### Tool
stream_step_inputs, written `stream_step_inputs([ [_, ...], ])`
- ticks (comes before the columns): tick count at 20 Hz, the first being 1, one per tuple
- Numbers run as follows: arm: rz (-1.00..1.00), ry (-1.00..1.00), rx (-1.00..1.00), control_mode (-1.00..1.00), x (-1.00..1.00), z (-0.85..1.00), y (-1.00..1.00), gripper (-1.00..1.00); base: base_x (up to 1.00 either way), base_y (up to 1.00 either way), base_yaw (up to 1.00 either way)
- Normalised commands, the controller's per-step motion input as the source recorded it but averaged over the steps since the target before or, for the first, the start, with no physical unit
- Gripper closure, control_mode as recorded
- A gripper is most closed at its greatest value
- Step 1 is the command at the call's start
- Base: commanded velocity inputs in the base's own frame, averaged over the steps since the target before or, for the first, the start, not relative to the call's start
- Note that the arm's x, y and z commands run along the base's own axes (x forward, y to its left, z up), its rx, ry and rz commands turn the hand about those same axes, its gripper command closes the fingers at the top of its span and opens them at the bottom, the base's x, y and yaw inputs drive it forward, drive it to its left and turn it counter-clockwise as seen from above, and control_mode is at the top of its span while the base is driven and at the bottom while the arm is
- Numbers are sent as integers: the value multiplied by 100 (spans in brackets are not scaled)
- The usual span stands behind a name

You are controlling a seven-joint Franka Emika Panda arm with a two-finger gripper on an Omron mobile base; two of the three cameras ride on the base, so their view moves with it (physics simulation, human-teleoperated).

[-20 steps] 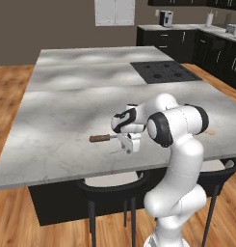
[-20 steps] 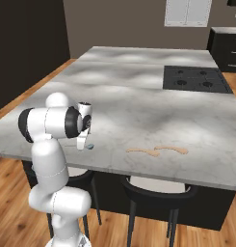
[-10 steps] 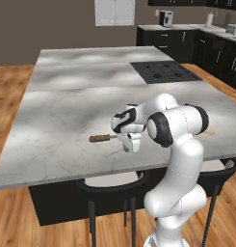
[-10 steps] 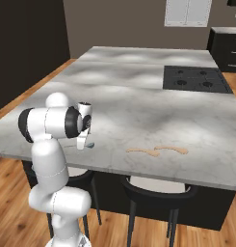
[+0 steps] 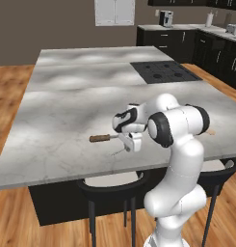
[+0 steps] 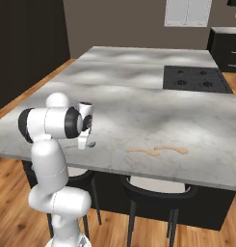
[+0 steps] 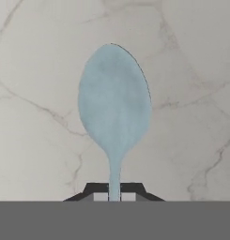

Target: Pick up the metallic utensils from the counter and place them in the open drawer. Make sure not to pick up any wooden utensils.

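Marbled counter [image 7: 36, 70] lies beneath the spoon [image 7: 114, 105], its handle pinched in the claw [image 7: 114, 191].

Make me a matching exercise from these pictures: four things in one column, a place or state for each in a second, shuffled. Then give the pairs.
Things:
1. spoon
2. knife
3. wooden utensils
4. cooktop

Places or states:
A. set into the counter's far part
B. handle between the gripper's fingers
C. lying just beside the gripper, brown handle outward
D. lying near the counter's front edge, away from the arm

Pairs: 1-B, 2-C, 3-D, 4-A
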Motion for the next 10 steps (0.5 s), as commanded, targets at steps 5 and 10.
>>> stream_step_inputs([
  [5, 18, -2, 0, -100, -33, 80, -29, 100, 0, 0, 0],
  [10, 31, -6, 0, -100, -41, 100, -19, 100, 0, 0, 0],
])
